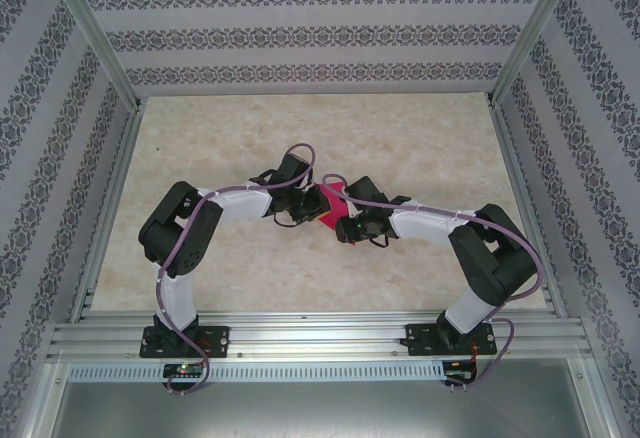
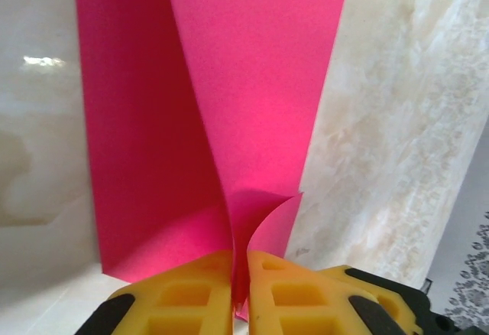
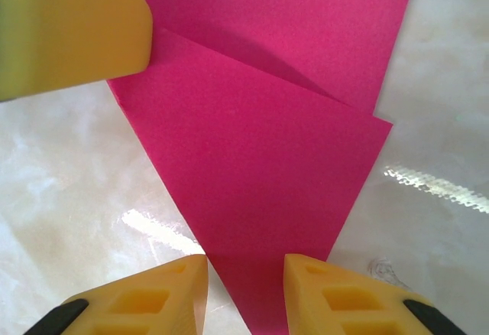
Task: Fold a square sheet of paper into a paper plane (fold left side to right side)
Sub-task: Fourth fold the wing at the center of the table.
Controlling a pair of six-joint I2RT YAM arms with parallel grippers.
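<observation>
The magenta-pink sheet of paper lies mid-table between my two grippers, partly folded, with one end tapering to a point. My left gripper is shut on a raised flap of the paper, which curls up from the table between its yellow fingers. My right gripper is open, its fingers apart on either side of the paper's pointed end, which lies flat on the table. A diagonal folded edge crosses the paper in the right wrist view. A yellow finger of the left gripper shows at that view's top left.
The beige marbled tabletop surrounds the paper. Aluminium frame rails run along the near edge, and patterned walls close the back and sides. Both arms reach inward and meet at the middle.
</observation>
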